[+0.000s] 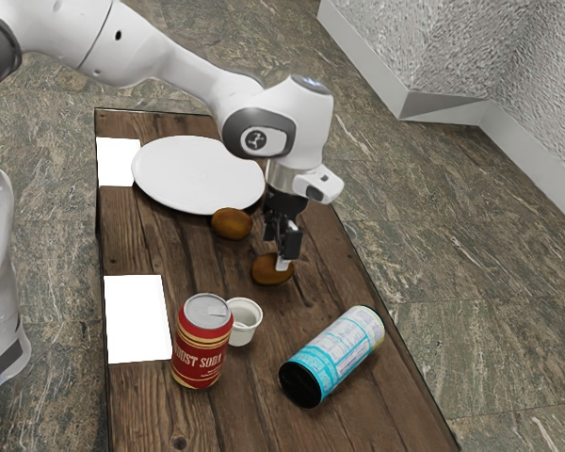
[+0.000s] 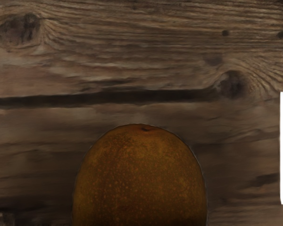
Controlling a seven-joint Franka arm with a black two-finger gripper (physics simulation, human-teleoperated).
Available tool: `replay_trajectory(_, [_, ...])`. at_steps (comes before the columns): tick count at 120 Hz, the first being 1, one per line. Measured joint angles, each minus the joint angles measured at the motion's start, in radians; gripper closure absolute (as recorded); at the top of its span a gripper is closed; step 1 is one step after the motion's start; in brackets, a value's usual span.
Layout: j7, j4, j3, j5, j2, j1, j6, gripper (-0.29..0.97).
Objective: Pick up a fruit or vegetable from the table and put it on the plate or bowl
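Standing on veined stone (image 1: 433,235) is a plank table (image 1: 264,414).

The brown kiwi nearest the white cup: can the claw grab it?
Probably yes. The claw hangs right above that round brown kiwi with nothing between them; the small white cup and red soda can stand apart from it.

Two brown fruits (image 1: 232,223), perhaps kiwis; one plate (image 1: 196,174), one soda can (image 1: 201,341), one cup (image 1: 244,320), one canister (image 1: 332,356), two white sheets (image 1: 137,318).
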Motion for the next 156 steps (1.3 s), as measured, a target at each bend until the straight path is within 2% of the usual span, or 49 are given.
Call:
replay_trajectory(76, [-0.012, -0.02, 0.006, 0.0, 0.079, 0.003, 0.021, 0.0])
replay_trajectory(88, [-0.013, -0.02, 0.006, 0.0, 0.08, 0.003, 0.02, 0.09])
replay_trajectory(111, [-0.025, -0.013, 0.007, 0.004, 0.079, 0.002, 0.009, 0.43])
replay_trajectory(132, [-0.059, 0.04, 0.028, 0.019, 0.059, 0.002, -0.039, 0.43])
replay_trajectory(142, [-0.081, 0.14, 0.04, 0.066, 0.05, 0.001, -0.099, 0.43])
replay_trajectory(156, [-0.112, 0.25, 0.138, 0.119, 0.039, -0.003, -0.19, 0.42])
